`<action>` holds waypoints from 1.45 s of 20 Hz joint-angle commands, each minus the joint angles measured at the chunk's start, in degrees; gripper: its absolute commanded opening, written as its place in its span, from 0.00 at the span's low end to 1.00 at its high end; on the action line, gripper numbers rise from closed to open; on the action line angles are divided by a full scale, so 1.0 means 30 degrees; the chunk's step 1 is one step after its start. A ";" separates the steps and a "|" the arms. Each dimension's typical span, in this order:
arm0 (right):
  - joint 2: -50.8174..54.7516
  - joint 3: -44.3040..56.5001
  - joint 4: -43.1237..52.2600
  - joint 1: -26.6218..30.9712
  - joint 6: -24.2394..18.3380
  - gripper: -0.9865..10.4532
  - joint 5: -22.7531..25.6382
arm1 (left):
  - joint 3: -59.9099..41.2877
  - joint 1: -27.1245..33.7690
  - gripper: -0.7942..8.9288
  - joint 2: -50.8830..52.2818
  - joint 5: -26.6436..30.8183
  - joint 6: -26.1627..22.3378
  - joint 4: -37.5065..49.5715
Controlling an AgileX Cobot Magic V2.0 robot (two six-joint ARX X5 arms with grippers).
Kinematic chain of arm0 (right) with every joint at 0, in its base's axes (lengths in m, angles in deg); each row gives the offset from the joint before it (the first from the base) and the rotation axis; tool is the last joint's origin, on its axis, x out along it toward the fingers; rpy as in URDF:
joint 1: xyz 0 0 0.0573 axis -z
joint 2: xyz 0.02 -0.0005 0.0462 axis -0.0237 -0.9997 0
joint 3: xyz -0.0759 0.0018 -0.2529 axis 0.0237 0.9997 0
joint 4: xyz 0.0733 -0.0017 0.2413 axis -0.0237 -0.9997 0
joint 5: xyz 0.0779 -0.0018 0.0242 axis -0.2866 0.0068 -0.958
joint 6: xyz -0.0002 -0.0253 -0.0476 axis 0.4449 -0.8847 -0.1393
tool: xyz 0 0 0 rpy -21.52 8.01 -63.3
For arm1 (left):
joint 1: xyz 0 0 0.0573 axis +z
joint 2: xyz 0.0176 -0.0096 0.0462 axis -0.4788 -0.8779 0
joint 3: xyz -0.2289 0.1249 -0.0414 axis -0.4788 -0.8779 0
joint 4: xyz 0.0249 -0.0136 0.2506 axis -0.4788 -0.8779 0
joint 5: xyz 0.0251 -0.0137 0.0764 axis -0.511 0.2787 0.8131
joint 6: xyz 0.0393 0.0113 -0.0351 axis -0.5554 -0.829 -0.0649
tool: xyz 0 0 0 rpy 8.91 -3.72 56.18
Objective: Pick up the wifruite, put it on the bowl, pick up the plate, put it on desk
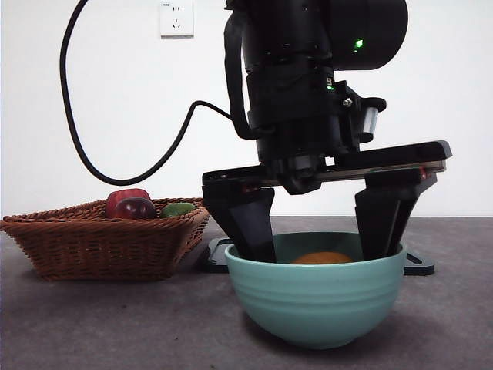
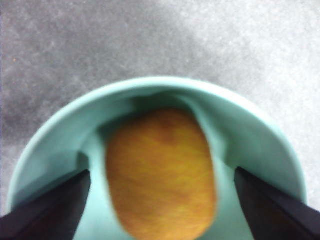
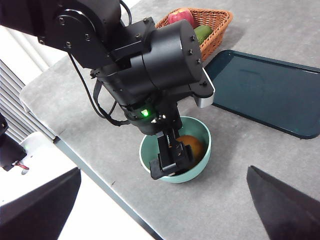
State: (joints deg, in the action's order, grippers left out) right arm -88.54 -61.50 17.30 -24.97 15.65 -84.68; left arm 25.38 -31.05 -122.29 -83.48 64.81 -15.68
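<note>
Fruit is seen lying inside the bowl on the surface. The left claw is spread around it, untouching; the right claw is held spread, well apart.

Left arm reaches straight down, wrist vertical, green light lit on wrist housing. Left gripper points down, jaws spread wide, tips dipped below bowl rim at 9 and 3 o'clock, clear of fruit between them. Right gripper high above desk, off to side, jaws wide apart, holding nothing.
</note>
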 commanded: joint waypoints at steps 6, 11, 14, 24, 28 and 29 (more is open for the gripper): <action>-0.0036 -0.0299 0.0117 -0.0080 -0.0168 0.64 0.0080 | 0.0554 -0.0248 0.66 0.1209 0.0044 -0.0015 -0.0007; -0.0036 -0.0299 0.0109 -0.0080 -0.0160 0.64 0.0080 | 0.0554 -0.0262 0.66 0.3942 0.0044 -0.0364 -0.0051; -0.0036 -0.0299 0.0109 -0.0080 -0.0160 0.64 0.0073 | 0.0554 -0.0262 0.66 0.6062 0.0044 -0.2200 -0.0605; -0.0036 -0.0299 0.0117 -0.0080 -0.0087 0.64 0.0160 | 0.0546 -0.0262 0.66 1.3151 -0.0109 -0.4874 -0.4408; -0.0036 -0.0299 0.0138 -0.0080 -0.0036 0.64 0.1195 | 0.0444 -0.0262 0.66 1.5810 -0.0109 -0.5552 -0.5275; -0.0036 -0.0299 0.0138 -0.0080 -0.0029 0.64 0.1545 | 0.0306 -0.0262 0.66 1.6553 -0.0109 -0.5617 -0.5501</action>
State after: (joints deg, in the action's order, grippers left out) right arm -88.54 -61.50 17.28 -24.97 15.67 -80.25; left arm 25.69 -31.11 -72.67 -83.61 49.27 -32.25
